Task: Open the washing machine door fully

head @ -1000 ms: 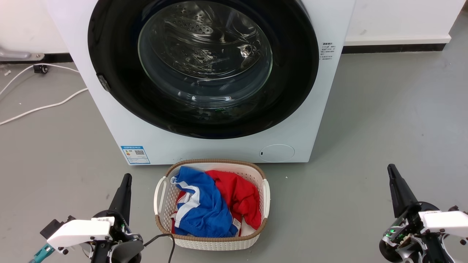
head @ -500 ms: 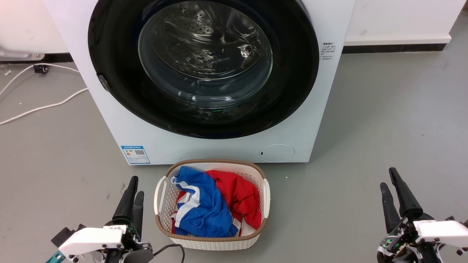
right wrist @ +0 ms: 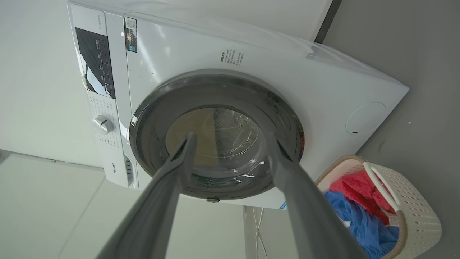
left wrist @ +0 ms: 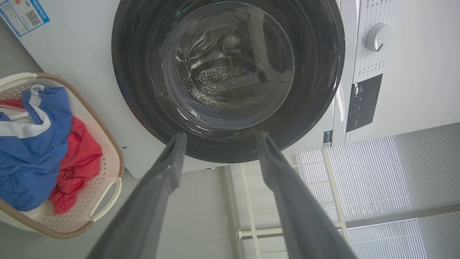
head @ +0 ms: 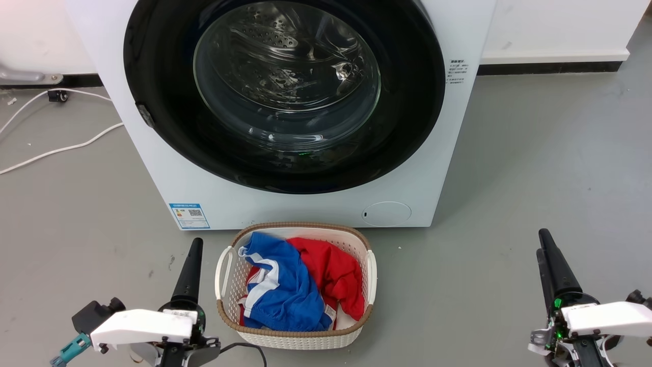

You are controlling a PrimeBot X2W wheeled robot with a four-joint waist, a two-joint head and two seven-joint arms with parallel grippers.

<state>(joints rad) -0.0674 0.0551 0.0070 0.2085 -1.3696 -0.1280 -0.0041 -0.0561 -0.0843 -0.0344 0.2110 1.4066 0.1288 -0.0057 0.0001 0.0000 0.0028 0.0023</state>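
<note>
With left claw [left wrist: 220, 135] and right claw [right wrist: 231, 136] spread and empty, I risk skidding off the glossy, shut washing machine door [head: 407, 102].

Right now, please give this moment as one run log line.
door: shut | left gripper: open, not touching door | right gripper: open, not touching door | basket: holds clothes

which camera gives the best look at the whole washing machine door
The right wrist view: the washing machine door fits whole in frame, rim to rim, with the right end effector crossing its lower part. The head view shows it large and front-on, top cut off. The left wrist view clips one edge of its rim.
</note>
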